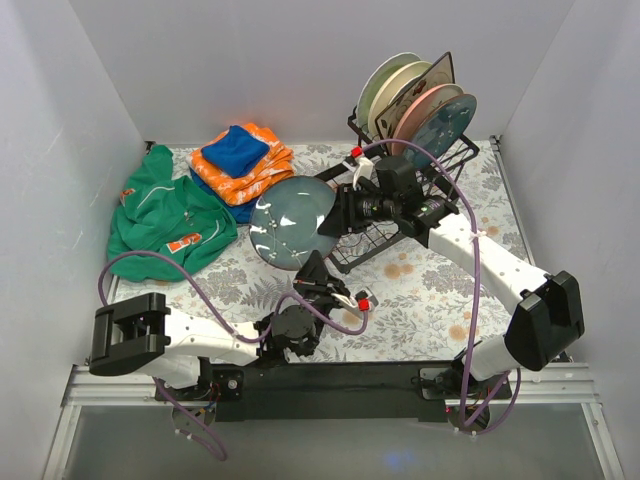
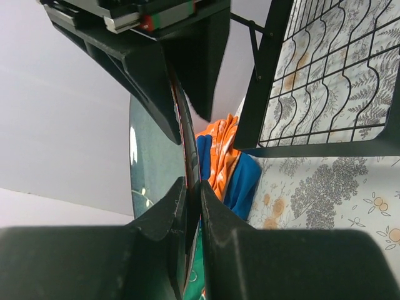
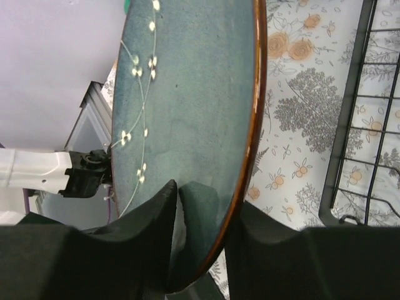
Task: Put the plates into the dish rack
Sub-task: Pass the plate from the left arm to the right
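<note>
Item: dark teal plate [image 1: 288, 222], white sprig pattern, brown rim, held up on edge above the table [image 1: 420, 290], just left of the dish rack [image 1: 372, 246]. Left gripper [image 1: 312, 266] is clamped on its lower rim. Right gripper [image 1: 336, 220] is closing on the rim facing the rack, close to the rack's near-left corner. Several plates [image 1: 420, 100] stand upright in the rack's far section. Folded cloths [image 1: 243, 160] and a green garment [image 1: 165, 215] lie behind and to the left of the plate.
</note>
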Action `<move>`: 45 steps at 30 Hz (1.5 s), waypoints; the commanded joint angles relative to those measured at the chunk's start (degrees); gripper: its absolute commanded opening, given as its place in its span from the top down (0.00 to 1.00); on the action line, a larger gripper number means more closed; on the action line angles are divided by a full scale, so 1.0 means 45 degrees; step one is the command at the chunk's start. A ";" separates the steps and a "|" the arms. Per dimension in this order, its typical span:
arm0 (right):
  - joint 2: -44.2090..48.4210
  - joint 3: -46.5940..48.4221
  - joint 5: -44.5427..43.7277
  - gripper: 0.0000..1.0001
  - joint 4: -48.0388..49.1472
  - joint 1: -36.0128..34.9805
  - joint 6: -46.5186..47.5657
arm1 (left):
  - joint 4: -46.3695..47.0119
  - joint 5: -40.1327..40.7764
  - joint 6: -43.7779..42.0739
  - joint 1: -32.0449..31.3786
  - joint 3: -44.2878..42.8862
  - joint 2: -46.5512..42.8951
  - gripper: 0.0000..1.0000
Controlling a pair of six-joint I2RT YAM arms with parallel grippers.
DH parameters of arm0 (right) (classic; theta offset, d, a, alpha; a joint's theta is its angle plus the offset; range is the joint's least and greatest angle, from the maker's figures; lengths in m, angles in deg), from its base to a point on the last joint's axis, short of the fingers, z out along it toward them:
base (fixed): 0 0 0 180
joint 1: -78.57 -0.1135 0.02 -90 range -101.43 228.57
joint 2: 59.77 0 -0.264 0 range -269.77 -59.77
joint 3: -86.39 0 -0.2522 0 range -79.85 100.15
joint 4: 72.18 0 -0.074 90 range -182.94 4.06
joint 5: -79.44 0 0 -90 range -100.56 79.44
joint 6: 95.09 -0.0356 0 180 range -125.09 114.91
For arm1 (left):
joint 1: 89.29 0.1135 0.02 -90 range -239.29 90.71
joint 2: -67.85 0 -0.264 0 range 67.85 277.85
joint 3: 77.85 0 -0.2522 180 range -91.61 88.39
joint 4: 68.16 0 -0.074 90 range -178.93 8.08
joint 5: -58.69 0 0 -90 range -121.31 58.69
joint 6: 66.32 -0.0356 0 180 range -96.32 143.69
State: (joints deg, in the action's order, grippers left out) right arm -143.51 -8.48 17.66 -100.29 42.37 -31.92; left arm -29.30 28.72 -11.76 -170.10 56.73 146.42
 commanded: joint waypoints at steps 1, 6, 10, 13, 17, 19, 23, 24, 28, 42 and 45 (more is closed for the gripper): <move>0.0250 0.0115 0.1029 0.69 0.0902 0.0233 -0.0521 | 0.1276 -0.0469 -0.0661 0.0068 -0.0386 -0.0115 1.00; 0.0114 0.0467 0.1987 0.99 0.1547 0.0760 -0.0971 | 0.1663 -0.0547 -0.0367 0.0049 -0.0523 0.0411 1.00; 0.0250 0.0370 0.3022 0.99 0.2423 0.1209 -0.1341 | 0.1298 -0.0236 0.0684 0.0068 -0.1088 0.0900 1.00; 0.0484 0.0233 0.3490 0.99 0.2778 0.1619 -0.1498 | -0.0145 -0.0020 0.2655 0.0049 -0.1849 0.0999 0.73; 0.0913 0.0136 0.3571 0.99 0.3013 0.2049 -0.1518 | -0.4496 -0.0604 0.6656 0.0049 -0.3157 0.0550 0.41; 0.1264 0.0077 0.3512 0.99 0.3071 0.2147 -0.1499 | -0.6610 -0.1149 0.8586 0.0049 -0.3881 0.0297 0.33; 0.1754 0.0155 0.3531 0.99 0.3052 0.2458 -0.1304 | -0.7102 -0.0996 0.9456 -0.0087 -0.4097 0.0003 0.33; 0.1851 0.0232 0.3609 0.99 0.3071 0.2576 -0.1323 | -0.7452 -0.0996 0.9670 -0.0107 -0.4117 -0.0075 0.33; 0.2086 0.0642 0.4077 0.99 0.2955 0.3299 -0.1052 | -0.9696 -0.1502 1.1874 -0.0166 -0.4972 -0.0641 0.32; 0.4545 0.0116 0.3941 0.99 0.0476 0.5681 0.2171 | -1.3685 -0.5545 1.8673 -0.0107 -0.6149 -0.3999 0.33; 0.5033 0.0019 0.4313 0.99 -0.0578 0.6189 0.3186 | -1.3783 -0.7026 1.9418 0.0301 -0.5876 -0.4839 0.32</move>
State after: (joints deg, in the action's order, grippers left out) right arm -125.63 -9.42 32.35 -103.69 67.83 -23.20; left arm -88.03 6.39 67.63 -170.52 30.45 129.08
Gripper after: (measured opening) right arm 0.113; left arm 0.673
